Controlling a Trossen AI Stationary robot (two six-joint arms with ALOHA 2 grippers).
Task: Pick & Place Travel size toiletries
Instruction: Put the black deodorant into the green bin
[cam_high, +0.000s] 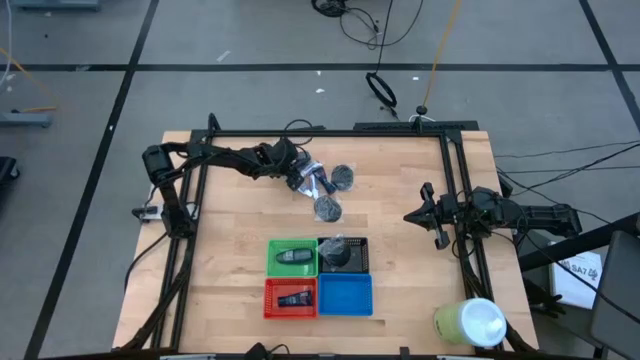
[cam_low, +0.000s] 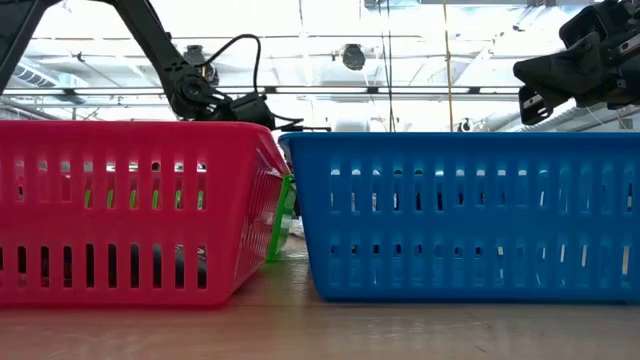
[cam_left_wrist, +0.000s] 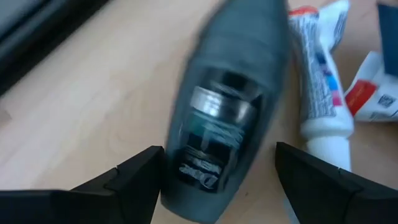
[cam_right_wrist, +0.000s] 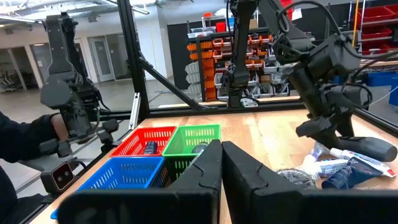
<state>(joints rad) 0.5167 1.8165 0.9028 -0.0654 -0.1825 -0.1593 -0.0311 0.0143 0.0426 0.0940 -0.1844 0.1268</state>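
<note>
Grippers over a wooden table, one poised at the toiletries

From above, the left gripper reaches the toiletry pile behind the trays; its wrist view shows wide fingers straddling, not gripping, a grey deodorant stick lying lengthwise between them, beside a white tube. The right gripper waits closed, empty, aside.

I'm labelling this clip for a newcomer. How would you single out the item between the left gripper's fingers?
Start at the four square trays mid-table, then look just behind them, to the loose pile of toiletries. The left gripper stands open around a dark grey oval deodorant stick lying flat on the wood. Unlike the white-and-blue tube beside it, it is broad, dark and rounded.
</note>
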